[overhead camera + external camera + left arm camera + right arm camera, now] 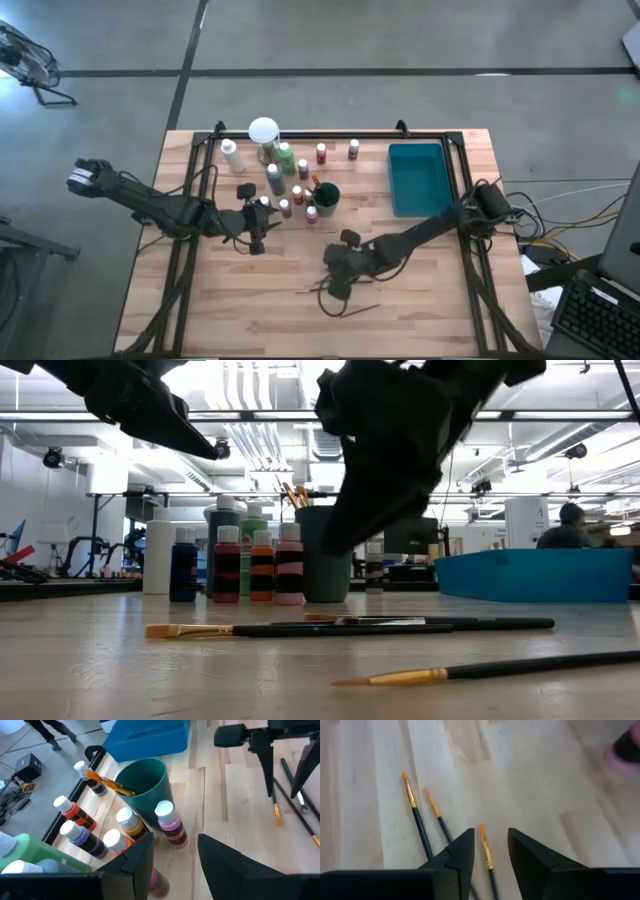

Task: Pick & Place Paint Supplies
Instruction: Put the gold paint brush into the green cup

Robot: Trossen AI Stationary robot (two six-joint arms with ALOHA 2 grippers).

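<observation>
Brush pickup looks like the step in hand: the right tool (490, 855) hovers low over three thin dark brushes (487, 855) lying loose on the bare wood at the near middle of the desk (420, 300), its fingers apart and empty, with one brush's orange tip running between them. The next move, I judge, calls for a short descent square over that brush and a close on its slim handle without pinning the two brushes just beside it; they lie close and nearly parallel, so a slanted approach could scatter them.

The left tool (172, 855) waits left of centre, fingers apart and holding nothing, just beside the cluster of white-capped paint bottles (167, 822) and the dark green cup (145, 782), which already has a brush standing in it. That cup looks a likely goal, though the teal tray (418, 178) at far right may be meant instead.

Open room is generous around the brushes, near and to both sides. The far middle is crowded: bottles stand close around the cup, and the left arm lies near any path to it
</observation>
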